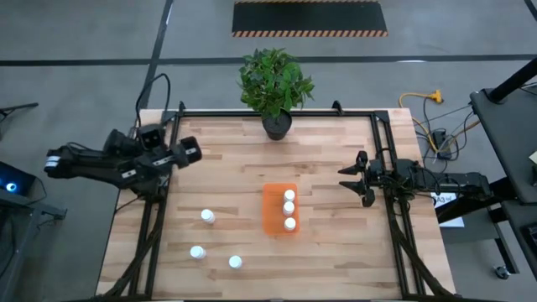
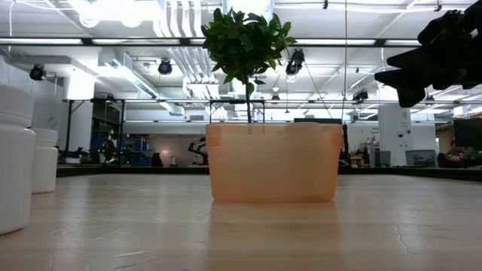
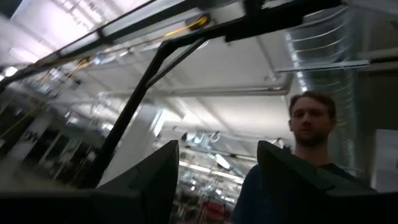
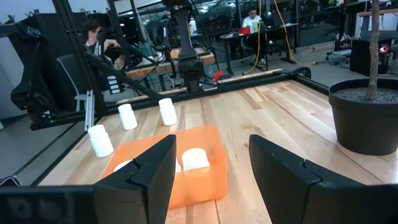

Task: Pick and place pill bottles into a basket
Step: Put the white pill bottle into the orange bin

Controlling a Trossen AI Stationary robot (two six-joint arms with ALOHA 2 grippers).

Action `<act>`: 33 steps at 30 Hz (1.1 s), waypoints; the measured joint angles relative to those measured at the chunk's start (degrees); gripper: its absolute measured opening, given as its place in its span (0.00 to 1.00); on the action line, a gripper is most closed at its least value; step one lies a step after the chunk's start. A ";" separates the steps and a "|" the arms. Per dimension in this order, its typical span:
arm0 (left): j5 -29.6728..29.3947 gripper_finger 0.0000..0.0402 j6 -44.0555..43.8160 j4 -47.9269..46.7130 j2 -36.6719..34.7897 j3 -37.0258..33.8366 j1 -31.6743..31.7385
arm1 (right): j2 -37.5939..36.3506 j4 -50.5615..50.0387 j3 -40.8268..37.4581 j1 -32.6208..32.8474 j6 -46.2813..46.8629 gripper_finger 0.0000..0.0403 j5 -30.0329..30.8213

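The orange basket sits on the table's middle and holds three white pill bottles in a row along its right side. Three more bottles stand upright on the table to its left and near side. My left gripper hovers open and empty over the table's left edge, its wrist view tipped up at the ceiling. My right gripper hovers open and empty to the right of the basket and faces it. The low view shows the basket and two bottles.
A potted plant in a dark pot stands at the table's far edge, behind the basket. A black frame rail runs along the table's sides. People show in the room beyond the table. Bare wood lies right of the basket.
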 joint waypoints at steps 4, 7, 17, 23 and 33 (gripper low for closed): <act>0.70 0.50 0.84 -15.96 0.15 5.53 -0.08 | -0.01 0.00 0.00 0.00 0.00 0.48 0.00; 1.56 0.50 2.82 -26.53 1.04 9.98 -0.78 | 0.01 -0.01 0.00 0.00 0.00 0.48 0.00; 1.67 0.50 2.59 -34.38 7.56 20.22 -5.24 | 0.01 0.01 0.00 -0.01 0.00 0.48 0.00; 1.51 0.50 -2.83 -34.98 12.81 22.89 -12.83 | 0.01 0.00 0.00 0.01 0.00 0.48 -0.01; 2.37 0.50 -35.20 -51.19 21.15 24.42 -30.83 | 0.01 0.00 0.00 0.01 0.00 0.48 -0.01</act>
